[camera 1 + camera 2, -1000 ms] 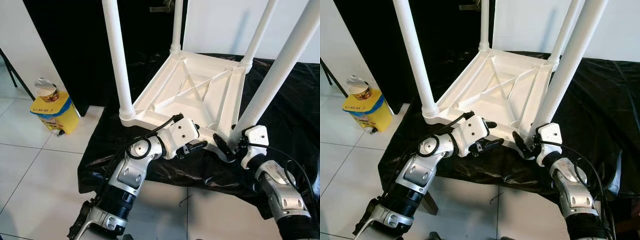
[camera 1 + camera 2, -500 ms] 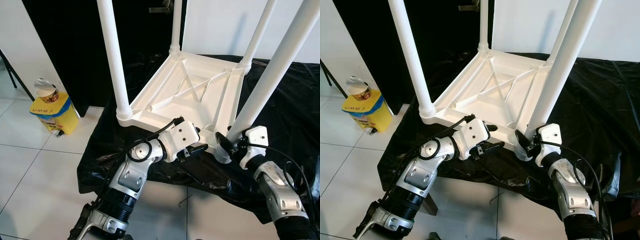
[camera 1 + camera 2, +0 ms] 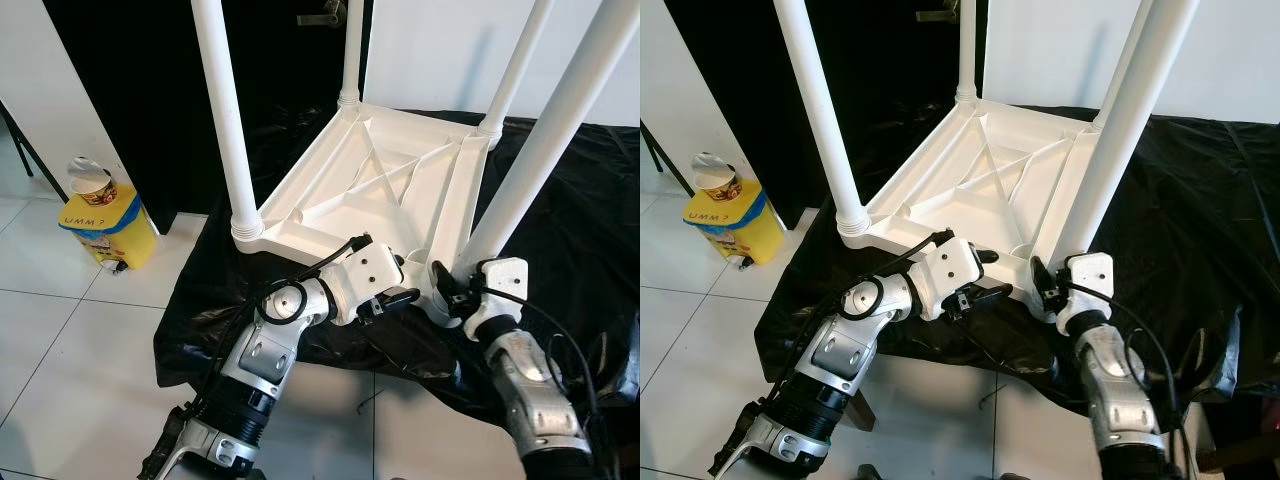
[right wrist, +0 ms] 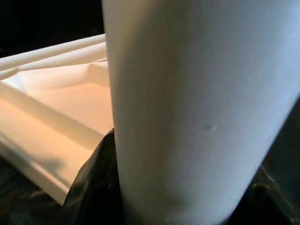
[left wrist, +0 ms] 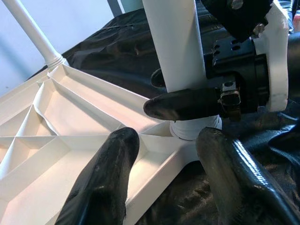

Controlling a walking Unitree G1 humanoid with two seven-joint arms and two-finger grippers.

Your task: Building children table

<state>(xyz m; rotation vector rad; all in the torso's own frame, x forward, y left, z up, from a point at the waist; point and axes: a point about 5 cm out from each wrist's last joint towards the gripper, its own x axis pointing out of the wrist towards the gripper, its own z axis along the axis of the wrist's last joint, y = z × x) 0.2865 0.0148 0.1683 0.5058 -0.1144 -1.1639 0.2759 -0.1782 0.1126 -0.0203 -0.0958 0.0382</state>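
On the floor at far left stands a yellow bin with a paper cup on its lid, well apart from the work. The white children's table lies upside down on a counter draped in black sheeting, its ribbed underside facing up and 4 white legs rising from its corners: the near left leg, 2 far legs, and the near right leg.

The left hand sits at the table's near edge between the 2 near legs. In the left wrist view its 2 black fingers are spread apart, 1 over the underside and 1 over the sheeting, with the edge lying between them; I cannot tell that they press on it, so it reads as open and bracing at most.

The right hand is at the base of the near right leg, where the leg meets its corner socket. A black finger lies across the leg just above the threaded collar, and the right wrist view has the leg pressed up close, so this hand looks closed around it.

All 4 legs stand in their sockets, so assembly looks nearly done. Judging from the grip, what remains is tightening this last leg, then turning the table upright.
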